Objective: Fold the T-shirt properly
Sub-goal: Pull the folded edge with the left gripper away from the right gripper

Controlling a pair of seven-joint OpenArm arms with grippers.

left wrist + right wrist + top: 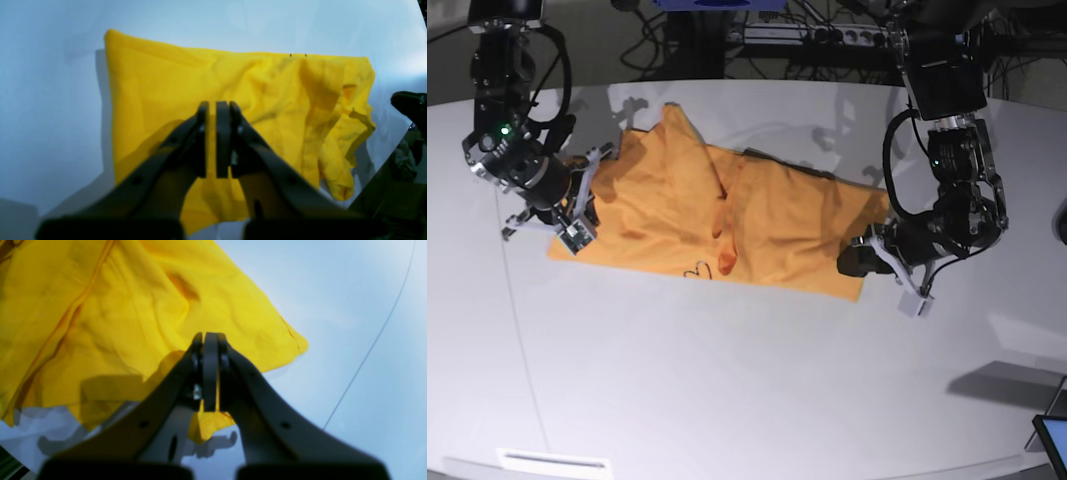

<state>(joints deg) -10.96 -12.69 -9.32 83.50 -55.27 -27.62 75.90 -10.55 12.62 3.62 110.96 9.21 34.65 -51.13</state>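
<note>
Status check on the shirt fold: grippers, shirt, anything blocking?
Left gripper shut and empty above one T-shirt end. Right gripper shut and empty above opposite end. Shirt rumpled on white table, partly folded. Nothing in the way.

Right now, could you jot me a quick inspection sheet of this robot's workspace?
Surface: pale round table, thin dark line across it.
Job's things: yellow T-shirt lying rumpled, partly folded, small heart-like mark near its front edge.
Clutter: nothing seen on the table.
Grippers: left gripper shut and empty above one end of the T-shirt; right gripper shut and empty above the T-shirt's other end.
Cables: tangle with a power strip behind the table.
Surroundings: dark screen corner at the near side.
</note>
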